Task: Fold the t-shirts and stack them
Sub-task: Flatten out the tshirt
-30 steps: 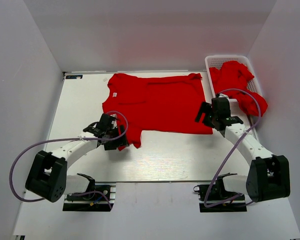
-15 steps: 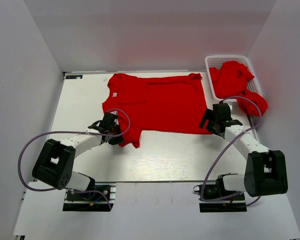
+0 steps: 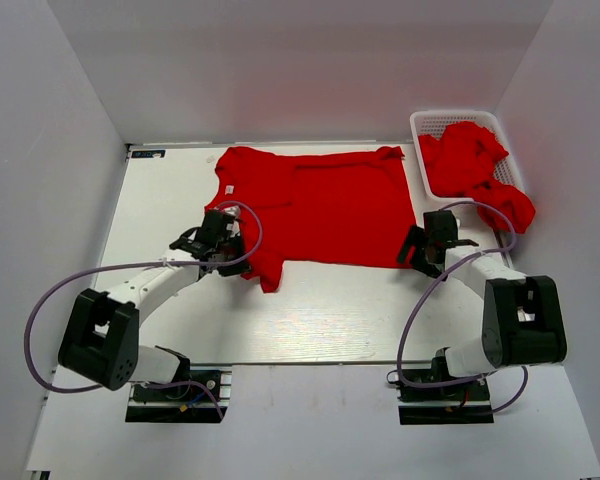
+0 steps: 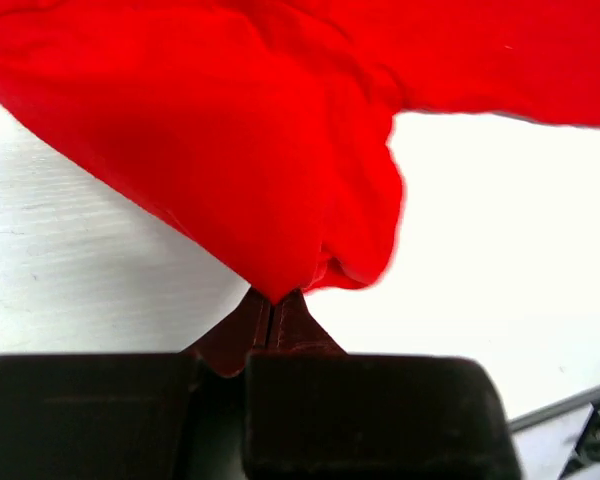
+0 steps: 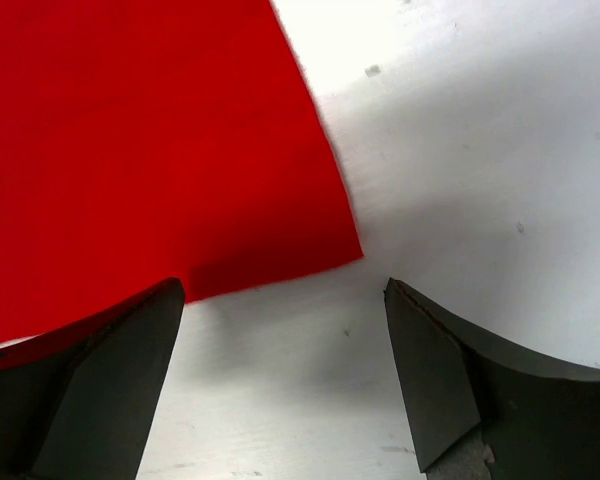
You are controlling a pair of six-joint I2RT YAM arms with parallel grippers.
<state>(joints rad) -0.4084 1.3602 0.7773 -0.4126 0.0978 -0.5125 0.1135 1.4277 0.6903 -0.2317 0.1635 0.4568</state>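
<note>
One red t-shirt [image 3: 315,205] lies spread flat across the far half of the table. My left gripper [image 3: 236,257] is at its near-left sleeve, jaws shut and pinching a bunched fold of the red cloth [image 4: 230,130]; in the left wrist view the left gripper [image 4: 273,300] shows no gap. My right gripper [image 3: 420,254] hovers low at the shirt's near-right corner. In the right wrist view the right gripper [image 5: 283,290] stands open, the shirt's corner [image 5: 140,140] just ahead of its right finger, bare table between the fingers. More red t-shirts [image 3: 470,160] are heaped at the far right.
A white mesh basket [image 3: 420,120] at the far right holds the heaped shirts, one spilling over its near edge. White walls enclose the table [image 3: 330,310] on three sides. Purple cables loop from both arms.
My left gripper has shut on the sleeve and drawn slightly away from the near edge, bunching the cloth. The right gripper has lowered and shifted to the shirt's near-right corner, still open.
</note>
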